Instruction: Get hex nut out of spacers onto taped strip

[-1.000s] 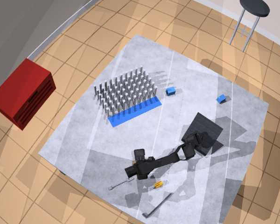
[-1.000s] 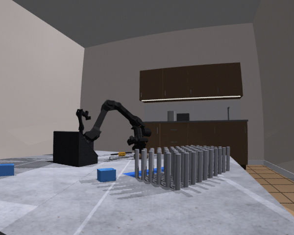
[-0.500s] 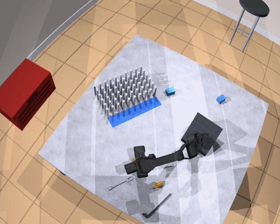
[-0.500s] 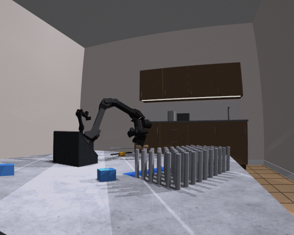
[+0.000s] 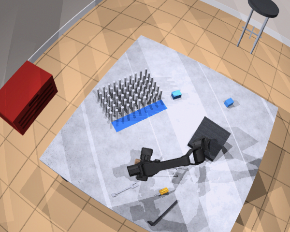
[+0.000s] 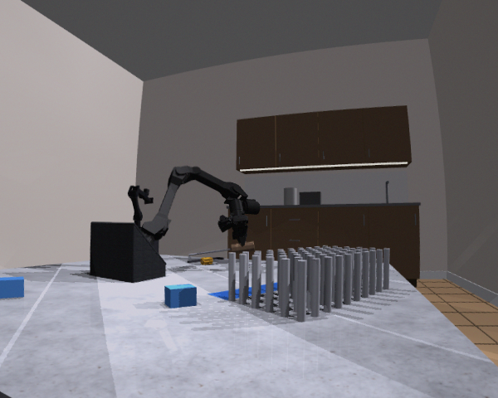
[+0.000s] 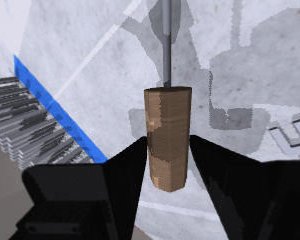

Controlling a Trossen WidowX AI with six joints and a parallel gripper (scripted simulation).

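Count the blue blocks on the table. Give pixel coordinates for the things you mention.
2. One blue block (image 5: 176,94) (image 6: 180,296) sits beside the spacer field; the other blue block (image 5: 228,102) (image 6: 10,287) lies farther from it. The arm may hide more.

A blue strip (image 5: 139,115) (neatly straight) right beside the upright metal spacers (image 5: 127,108).
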